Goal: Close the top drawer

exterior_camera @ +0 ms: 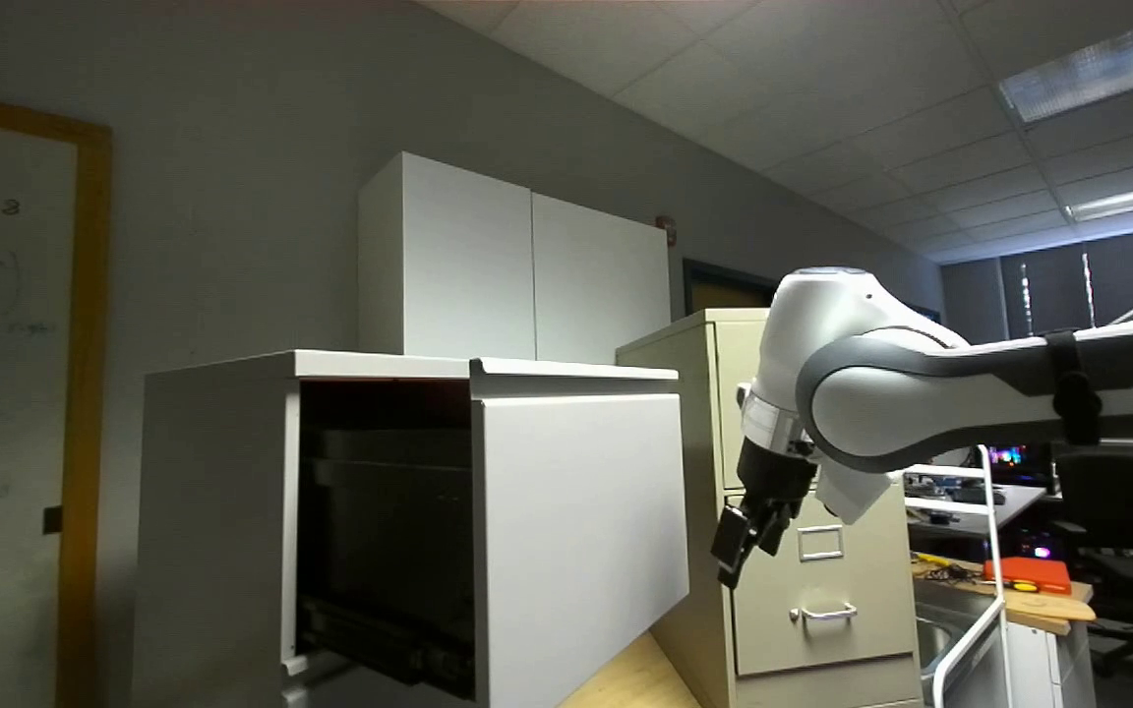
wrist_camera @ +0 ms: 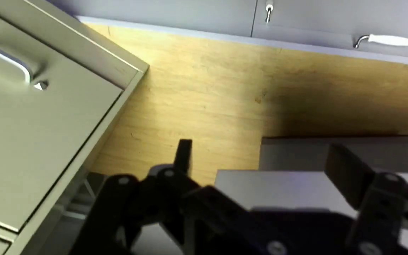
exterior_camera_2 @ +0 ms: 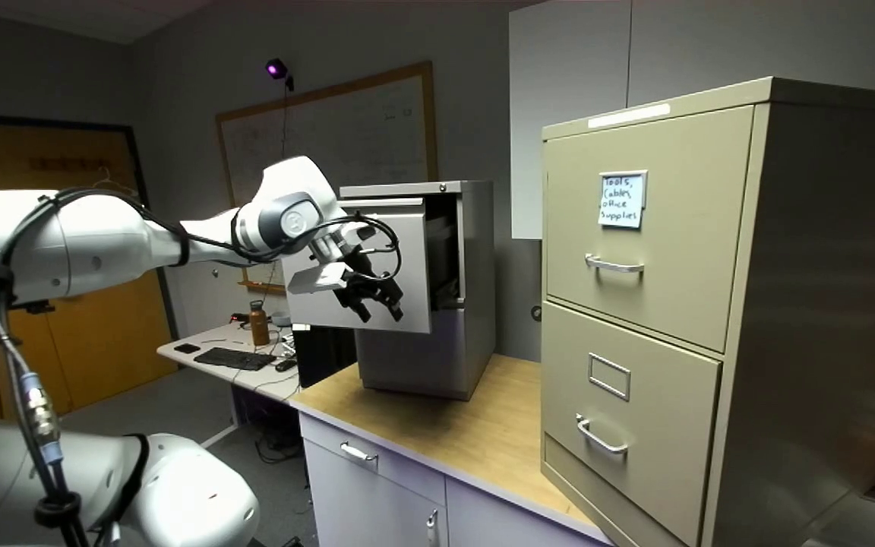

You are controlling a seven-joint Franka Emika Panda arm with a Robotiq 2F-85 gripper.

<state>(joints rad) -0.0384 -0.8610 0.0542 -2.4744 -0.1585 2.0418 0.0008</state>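
The top drawer is pulled far out of the white cabinet. Its plain white front shows in both exterior views [exterior_camera: 581, 531] [exterior_camera_2: 414, 262], and part of it shows in the wrist view [wrist_camera: 271, 186]. The white cabinet [exterior_camera: 212, 511] has a dark interior showing beside the drawer; it also shows in an exterior view [exterior_camera_2: 479, 289]. My gripper [exterior_camera: 751, 553] is in front of the drawer front, with a visible gap, pointing down. It also shows in an exterior view [exterior_camera_2: 380, 310], overlapping the front. In the wrist view its fingers [wrist_camera: 260, 156] are spread apart with nothing between them.
A beige filing cabinet [exterior_camera_2: 635, 319] with metal handles stands beside the white cabinet, close to the gripper. Both stand on a wooden countertop [exterior_camera_2: 437, 425]. A two-door white wall cupboard [exterior_camera: 596, 275] hangs behind. A desk [exterior_camera_2: 210, 349] with a keyboard stands farther back.
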